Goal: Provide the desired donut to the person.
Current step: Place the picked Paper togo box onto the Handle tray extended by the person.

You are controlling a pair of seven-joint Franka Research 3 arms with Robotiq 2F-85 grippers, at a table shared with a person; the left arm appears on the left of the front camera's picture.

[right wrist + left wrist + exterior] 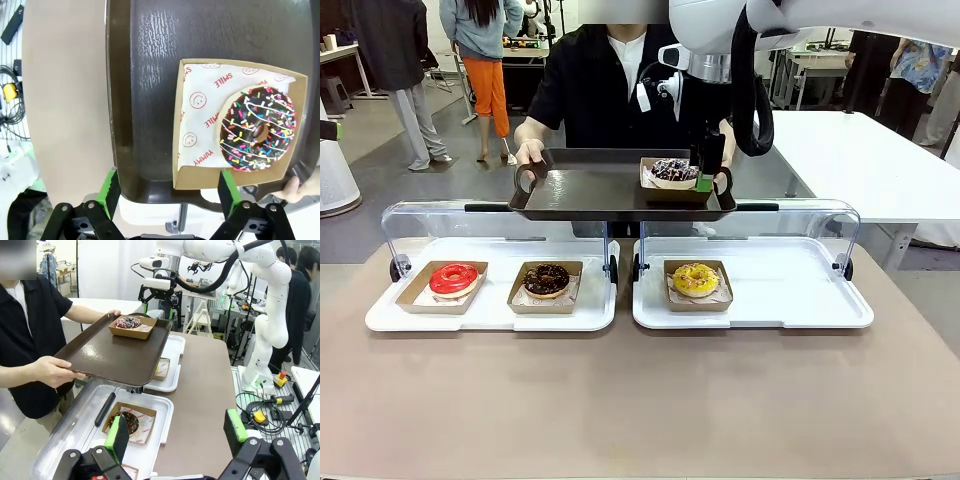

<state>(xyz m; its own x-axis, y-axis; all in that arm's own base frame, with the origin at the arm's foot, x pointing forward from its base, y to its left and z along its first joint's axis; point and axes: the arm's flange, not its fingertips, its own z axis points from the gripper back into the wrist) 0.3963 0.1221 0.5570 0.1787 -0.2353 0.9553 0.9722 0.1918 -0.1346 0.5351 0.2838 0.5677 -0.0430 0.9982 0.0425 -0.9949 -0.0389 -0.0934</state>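
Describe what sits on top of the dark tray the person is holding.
On the tray sits one cardboard box, lined with smiley-printed paper, holding a chocolate sprinkled donut. The donut only partly covers the paper beneath it.

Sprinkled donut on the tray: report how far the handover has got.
Done: the sprinkled donut, in its box, sits on the tray the person holds in both hands. In hand: the right claw stands open over the box's edge, gripping nothing. Left: likely just drawing that arm clear; the left claw is open and idle.
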